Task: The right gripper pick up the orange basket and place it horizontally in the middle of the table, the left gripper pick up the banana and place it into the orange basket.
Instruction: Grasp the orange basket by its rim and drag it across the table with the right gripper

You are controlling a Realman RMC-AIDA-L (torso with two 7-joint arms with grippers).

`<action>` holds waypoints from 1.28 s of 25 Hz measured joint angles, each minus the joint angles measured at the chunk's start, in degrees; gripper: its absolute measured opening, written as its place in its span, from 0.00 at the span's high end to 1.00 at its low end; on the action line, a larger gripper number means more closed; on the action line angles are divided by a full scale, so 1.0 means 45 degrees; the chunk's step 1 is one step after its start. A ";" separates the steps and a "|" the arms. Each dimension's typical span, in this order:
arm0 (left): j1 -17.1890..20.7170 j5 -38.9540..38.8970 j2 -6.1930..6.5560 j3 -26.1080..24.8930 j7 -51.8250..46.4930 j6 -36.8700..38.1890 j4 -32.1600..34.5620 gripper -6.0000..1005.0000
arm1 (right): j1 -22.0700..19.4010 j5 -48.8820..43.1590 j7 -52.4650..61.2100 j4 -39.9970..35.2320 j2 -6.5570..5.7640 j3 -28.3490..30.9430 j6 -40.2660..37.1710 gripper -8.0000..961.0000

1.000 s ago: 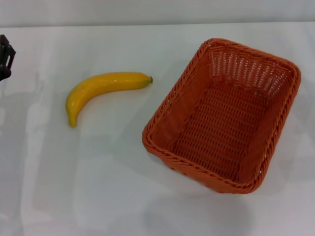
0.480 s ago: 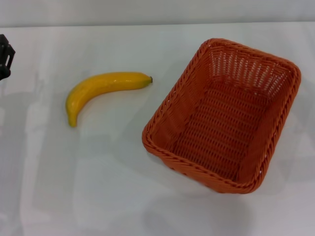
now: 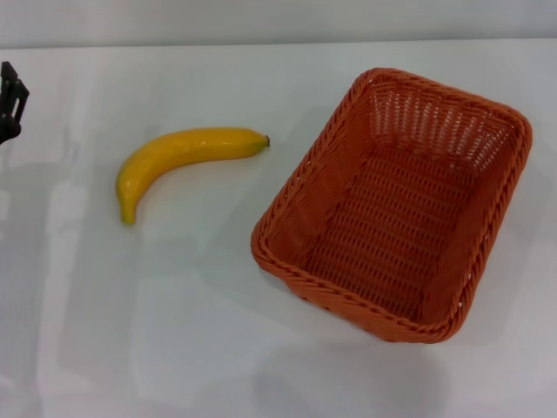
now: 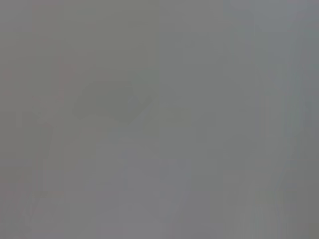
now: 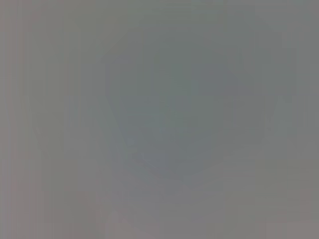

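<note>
The orange basket (image 3: pixel 396 205) stands upright on the white table (image 3: pixel 191 331), right of the middle, turned at an angle with nothing inside. To its left lies the yellow banana (image 3: pixel 178 158), its dark tip pointing toward the basket. A black part of my left gripper (image 3: pixel 10 102) shows at the far left edge, well away from the banana; its fingers cannot be made out. My right gripper is out of view. Both wrist views show only plain grey.
The table's far edge (image 3: pixel 278 43) runs across the top of the head view, with a pale wall behind it. White tabletop stretches in front of the banana and basket.
</note>
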 joint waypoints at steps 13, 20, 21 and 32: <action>-0.0181 0.0047 -0.0006 0.0000 -0.0006 -0.0045 0.0013 0.17 | 0.4527 -0.9402 0.9799 -0.0662 -0.4185 -0.2773 -0.1806 0.12; -0.0368 0.0046 -0.0001 0.0003 0.0028 -0.0197 -0.0003 0.17 | 0.6512 -1.3259 1.0936 -0.1485 -0.4207 -0.3202 -0.3850 0.12; -0.0388 0.0047 0.0000 0.0006 0.0029 -0.0201 -0.0007 0.17 | 0.6652 -1.3588 1.1096 -0.1745 -0.4132 -0.3413 -0.3981 0.12; -0.0415 0.0046 -0.0001 0.0021 0.0038 -0.0218 -0.0024 0.17 | 0.7805 -1.7970 1.1814 -0.5352 -0.1956 -0.4664 -0.4977 0.12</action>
